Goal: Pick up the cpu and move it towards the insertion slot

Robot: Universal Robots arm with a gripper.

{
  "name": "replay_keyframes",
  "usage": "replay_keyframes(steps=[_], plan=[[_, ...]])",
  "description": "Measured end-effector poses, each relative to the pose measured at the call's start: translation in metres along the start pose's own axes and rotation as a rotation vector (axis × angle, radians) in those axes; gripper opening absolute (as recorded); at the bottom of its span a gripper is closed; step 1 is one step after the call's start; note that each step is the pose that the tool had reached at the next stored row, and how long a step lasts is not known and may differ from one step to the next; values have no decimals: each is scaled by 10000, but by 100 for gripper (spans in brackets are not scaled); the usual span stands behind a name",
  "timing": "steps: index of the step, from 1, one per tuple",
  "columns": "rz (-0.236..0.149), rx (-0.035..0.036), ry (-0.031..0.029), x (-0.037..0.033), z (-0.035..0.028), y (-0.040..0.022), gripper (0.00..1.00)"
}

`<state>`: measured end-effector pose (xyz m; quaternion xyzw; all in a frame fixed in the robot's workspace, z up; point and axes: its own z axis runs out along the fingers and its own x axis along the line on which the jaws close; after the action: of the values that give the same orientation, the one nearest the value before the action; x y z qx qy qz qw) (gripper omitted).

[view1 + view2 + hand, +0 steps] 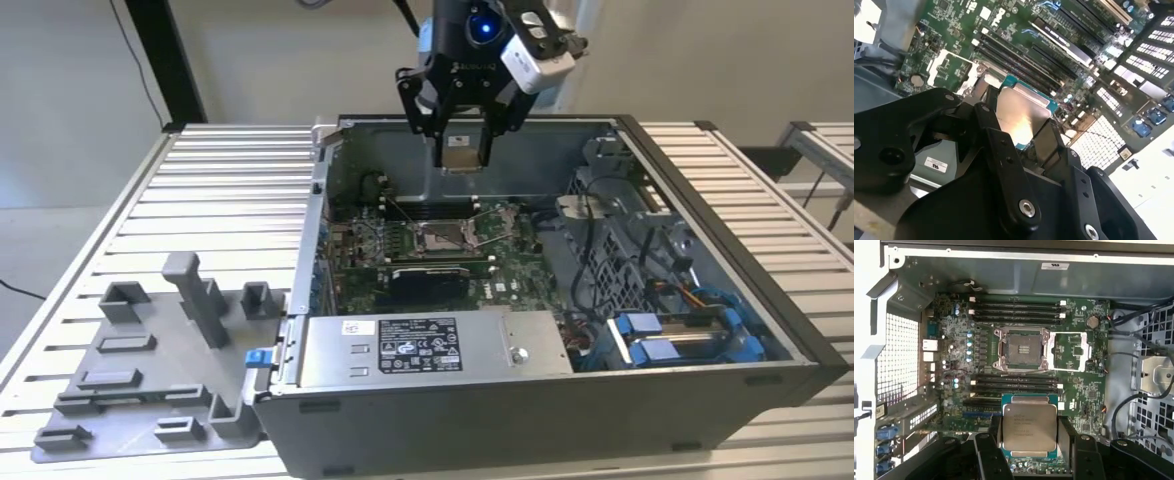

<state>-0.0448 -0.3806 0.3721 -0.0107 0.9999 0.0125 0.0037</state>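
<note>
My gripper [461, 150] hangs above the open computer case, shut on the cpu [461, 148], which shows a tan-gold face in the exterior view. In both wrist views the cpu [1029, 426] [1021, 114] is a silvery square chip on a green edge, clamped between my black fingers [1067, 437]. The insertion slot [1021, 348] [443, 236], a silver-framed socket with a brownish pin centre, lies open on the motherboard below the held chip. Its open metal cover plate [1069, 351] lies beside it.
The case walls [320, 220] ring the motherboard. A power supply [420, 345] and blue-clipped drive bay [687, 335] fill the case front. Grey plastic fixture blocks [174, 350] stand on the slatted table at the exterior view's left. Memory slots [1016, 307] flank the socket.
</note>
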Motion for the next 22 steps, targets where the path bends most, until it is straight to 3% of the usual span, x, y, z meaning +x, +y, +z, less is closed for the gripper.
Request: replay_keyframes(steps=[3, 17, 22], plan=[[2, -1, -2, 2, 22, 48, 0], [2, 1, 3, 2, 31, 59, 0], [3, 1, 4, 3, 56, 125, 0]])
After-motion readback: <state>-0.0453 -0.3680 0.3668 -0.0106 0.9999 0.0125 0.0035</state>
